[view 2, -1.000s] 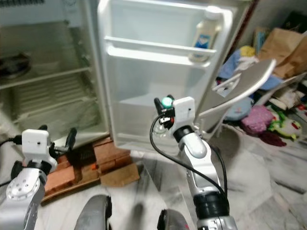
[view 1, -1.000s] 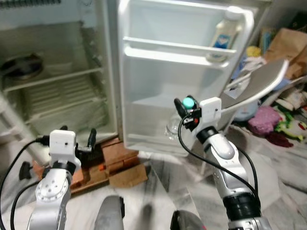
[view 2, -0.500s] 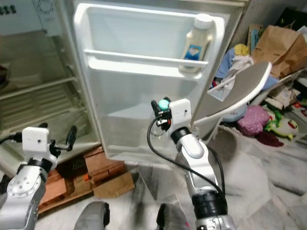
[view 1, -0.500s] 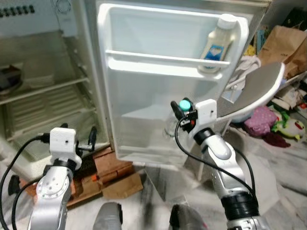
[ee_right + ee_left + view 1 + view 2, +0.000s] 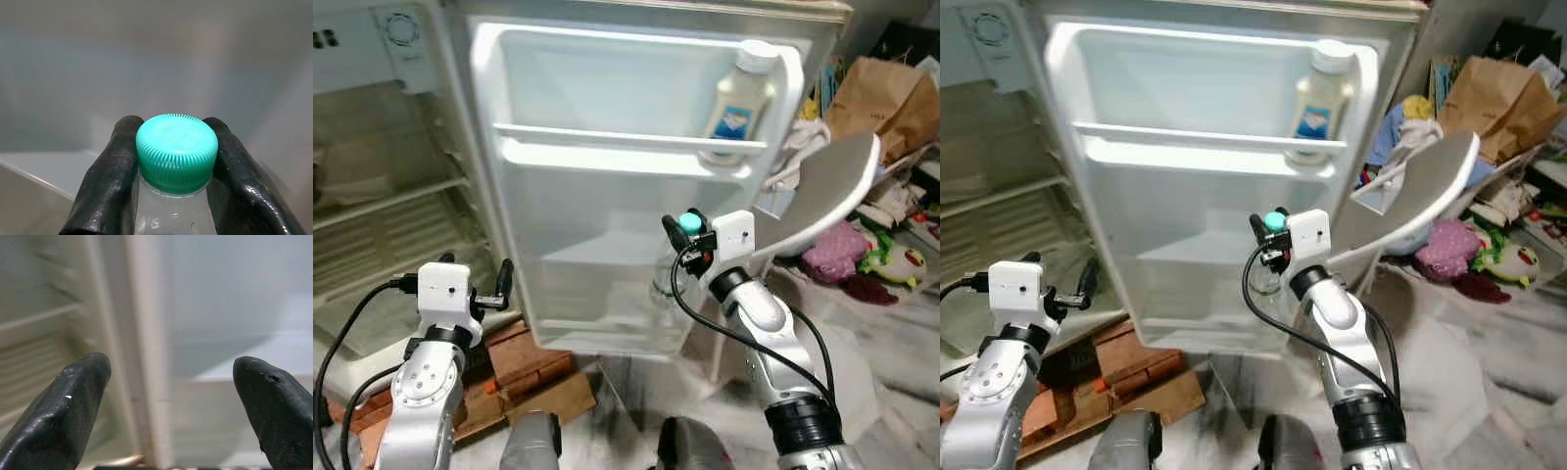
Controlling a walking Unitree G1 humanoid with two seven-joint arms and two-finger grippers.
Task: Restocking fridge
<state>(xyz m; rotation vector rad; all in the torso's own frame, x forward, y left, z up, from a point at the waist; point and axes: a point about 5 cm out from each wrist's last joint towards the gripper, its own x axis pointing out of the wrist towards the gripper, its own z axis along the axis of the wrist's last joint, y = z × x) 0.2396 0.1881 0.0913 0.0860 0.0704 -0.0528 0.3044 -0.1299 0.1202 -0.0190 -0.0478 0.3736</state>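
Standing open before the robot, the fridge point(image 5: 382, 186) shows its wire shelves on the left, and its white door point(image 5: 607, 225) swung wide, the inner side facing the camera. An upper door shelf point(image 5: 626, 147) carries a pale sauce bottle point(image 5: 734, 103) with a blue label at its far right end. Behind the door's right edge a grey chair point(image 5: 827, 186) tilts among a heap of clothes and a brown paper bag point(image 5: 876, 93). Red bricks point(image 5: 533, 352) and a flat piece of cardboard lie on the marble floor point(image 5: 891, 362) under the fridge.

Raised in front of the lower part of the door, the right gripper point(image 5: 171, 169) has its fingers point(image 5: 105, 171) closed on the neck of a clear plastic bottle point(image 5: 668, 274) just under its teal cap point(image 5: 176, 149). That bottle hangs upright, its body close against the door's lower compartment; whether it touches the shelf cannot be told.

Held low near the fridge's bottom corner, the left gripper point(image 5: 168, 401) has its fingers point(image 5: 58, 411) spread apart with nothing between them, pointing at the seam between cabinet and door.
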